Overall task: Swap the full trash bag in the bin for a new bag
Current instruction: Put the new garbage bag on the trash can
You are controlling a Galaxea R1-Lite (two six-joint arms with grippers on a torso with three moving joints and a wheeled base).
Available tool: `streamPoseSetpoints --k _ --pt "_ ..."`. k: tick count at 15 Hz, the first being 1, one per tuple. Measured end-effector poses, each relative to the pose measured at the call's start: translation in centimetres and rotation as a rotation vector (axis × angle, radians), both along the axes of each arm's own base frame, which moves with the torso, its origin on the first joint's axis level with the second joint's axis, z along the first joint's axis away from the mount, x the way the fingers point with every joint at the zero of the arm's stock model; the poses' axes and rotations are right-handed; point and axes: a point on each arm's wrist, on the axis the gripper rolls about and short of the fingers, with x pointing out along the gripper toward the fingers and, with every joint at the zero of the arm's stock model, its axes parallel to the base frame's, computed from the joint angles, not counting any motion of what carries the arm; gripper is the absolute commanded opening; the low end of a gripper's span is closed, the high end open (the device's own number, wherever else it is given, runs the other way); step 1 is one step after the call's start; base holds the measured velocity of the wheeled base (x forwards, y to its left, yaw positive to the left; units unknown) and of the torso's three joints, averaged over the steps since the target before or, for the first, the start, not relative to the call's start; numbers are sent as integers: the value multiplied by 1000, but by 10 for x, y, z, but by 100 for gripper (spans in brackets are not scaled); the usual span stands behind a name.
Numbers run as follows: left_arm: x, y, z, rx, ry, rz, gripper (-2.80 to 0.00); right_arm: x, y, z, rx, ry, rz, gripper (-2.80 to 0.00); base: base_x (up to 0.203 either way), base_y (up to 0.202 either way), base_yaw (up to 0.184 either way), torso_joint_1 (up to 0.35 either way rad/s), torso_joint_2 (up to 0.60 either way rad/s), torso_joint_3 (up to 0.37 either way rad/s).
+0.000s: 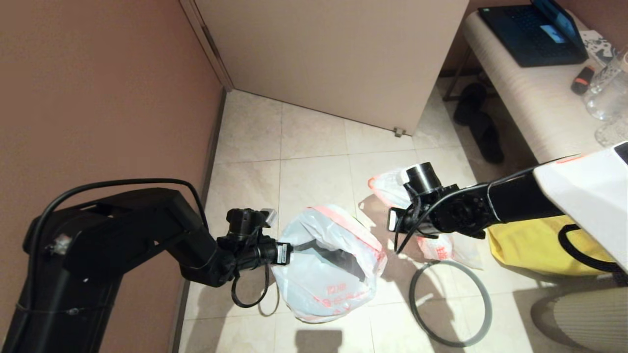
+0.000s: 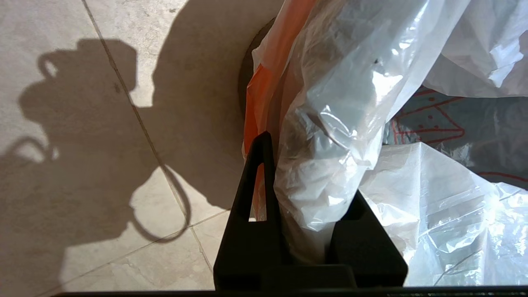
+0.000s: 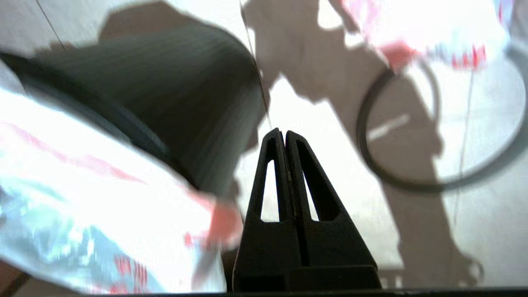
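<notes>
Lining stage: the new bag, a thin translucent white plastic sack with pink band and red print (image 1: 329,264), is draped over the small round black plastic bin (image 3: 165,95), its mouth gaping.
Done: the full trash bag, lumpy white plastic (image 1: 439,245), lies on the floor at about three o'clock from the bin.
Left: the loose thin grey hoop (image 1: 450,304) lies flat on the tiles at four o'clock, not yet fitted; seemingly the last step.
Left gripper (image 2: 303,198): pinching the new bag's crinkly rim at nine o'clock.
Right gripper (image 3: 284,136): fingers pressed together, empty, above the tiles between bin and hoop.
Textures: glossy wrinkled film, ribbed bin wall, smooth beige tiles.
</notes>
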Motion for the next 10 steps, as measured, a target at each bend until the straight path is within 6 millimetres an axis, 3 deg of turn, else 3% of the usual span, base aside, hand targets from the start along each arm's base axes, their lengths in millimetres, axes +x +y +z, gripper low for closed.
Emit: streamPoseSetpoints --k 2,5,7,10 --pt "0 0 0 0 -1 2 -280 -23 2 7 8 98 -19 -280 0 0 0 0 0 0" --pt "1 0 0 -1 -2 2 -280 -36 9 16 91 154 52 -280 0 0 0 0 0 0" --pt "1 0 0 -1 -2 2 -280 -37 12 17 176 197 141 -280 0 0 0 0 0 0" --pt "0 1 0 0 -1 2 -280 -23 17 3 280 204 225 -280 0 0 0 0 0 0"
